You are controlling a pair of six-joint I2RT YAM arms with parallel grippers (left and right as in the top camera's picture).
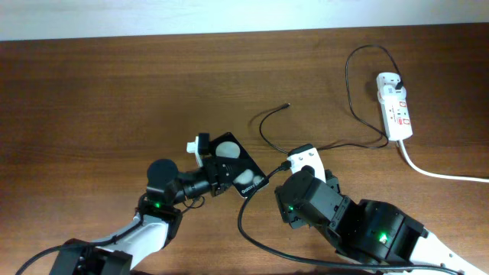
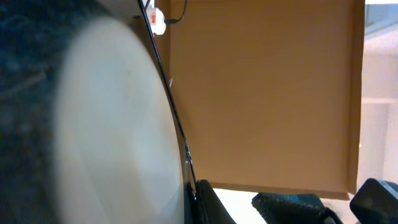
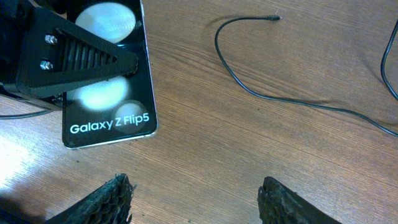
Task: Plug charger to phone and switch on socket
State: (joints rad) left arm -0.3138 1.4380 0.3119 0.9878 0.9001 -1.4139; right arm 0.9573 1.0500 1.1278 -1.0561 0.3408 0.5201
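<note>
Looking down, you see your left end effector (image 1: 216,174) clamped on the phone (image 1: 238,164) above the worktop (image 1: 92,92); your right end effector (image 3: 199,199) stands wide open, holding nothing, just beside it.

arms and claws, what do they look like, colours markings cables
The left arm and right arm have black joint housings, white links and green lights. The left claw has a black ribbed triangular finger with two screws; the right claw has black textured fingers. A black cable loops beside the right arm.
</note>
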